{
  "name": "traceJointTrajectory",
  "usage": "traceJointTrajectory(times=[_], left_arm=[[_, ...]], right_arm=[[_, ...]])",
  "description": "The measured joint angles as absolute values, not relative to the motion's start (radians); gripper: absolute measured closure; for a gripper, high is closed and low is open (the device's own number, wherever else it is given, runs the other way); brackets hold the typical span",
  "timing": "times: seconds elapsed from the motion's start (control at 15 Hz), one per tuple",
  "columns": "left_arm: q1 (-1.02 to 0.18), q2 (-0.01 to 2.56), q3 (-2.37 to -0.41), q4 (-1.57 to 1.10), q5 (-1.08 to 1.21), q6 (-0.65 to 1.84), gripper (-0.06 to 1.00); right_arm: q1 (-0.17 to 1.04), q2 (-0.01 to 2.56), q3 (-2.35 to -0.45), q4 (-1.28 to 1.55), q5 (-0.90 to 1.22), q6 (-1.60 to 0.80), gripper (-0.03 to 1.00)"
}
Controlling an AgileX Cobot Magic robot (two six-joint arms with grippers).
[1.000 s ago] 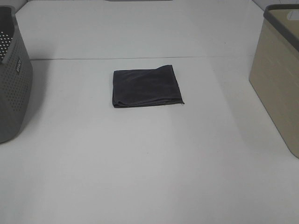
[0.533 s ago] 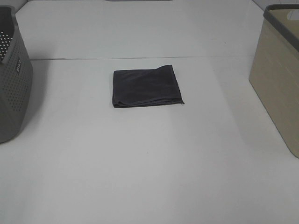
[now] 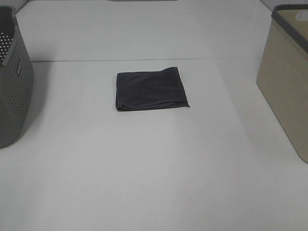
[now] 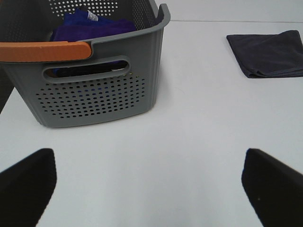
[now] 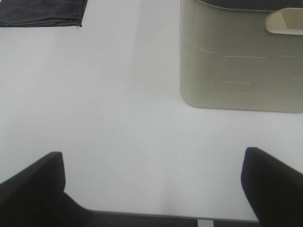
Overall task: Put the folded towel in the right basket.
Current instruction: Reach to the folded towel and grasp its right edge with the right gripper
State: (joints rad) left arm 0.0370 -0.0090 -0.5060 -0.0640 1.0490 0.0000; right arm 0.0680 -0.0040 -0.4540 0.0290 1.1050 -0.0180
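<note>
The folded dark grey towel [image 3: 151, 89] lies flat on the white table, a little behind its middle. It also shows in the left wrist view [image 4: 267, 53] and at the edge of the right wrist view [image 5: 42, 12]. The right basket [image 3: 286, 77] is beige with a dark rim and stands at the table's right edge; the right wrist view shows its wall [image 5: 241, 66]. Neither arm shows in the exterior view. My left gripper [image 4: 151, 189] is open and empty, well short of the towel. My right gripper [image 5: 154, 189] is open and empty, near the table's front edge.
A grey perforated basket [image 3: 12, 82] with an orange handle [image 4: 45, 50] stands at the left edge and holds purple cloth [image 4: 90, 26]. A seam line [image 3: 144, 60] runs across the table behind the towel.
</note>
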Motion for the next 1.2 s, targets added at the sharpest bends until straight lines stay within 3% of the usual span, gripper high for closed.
traceJointTrajectory(times=[0.87,1.0,1.07,1.2], left_arm=[[0.037,-0.009,-0.506,-0.064,1.049,0.0,-0.05],[0.037,-0.009,-0.506,-0.064,1.049,0.0,-0.05],[0.037,-0.009,-0.506,-0.064,1.049,0.0,-0.05],[0.037,-0.009,-0.506,-0.064,1.049,0.0,-0.05]], right_arm=[[0.068,-0.004,-0.459,0.022,1.109,-0.039,0.0],[0.068,0.082,-0.541,0.021,1.169,-0.045,0.0],[0.068,0.323,-0.747,0.023,1.222,-0.039,0.0],[0.068,0.527,-0.942,0.036,1.227,-0.036,0.0]])
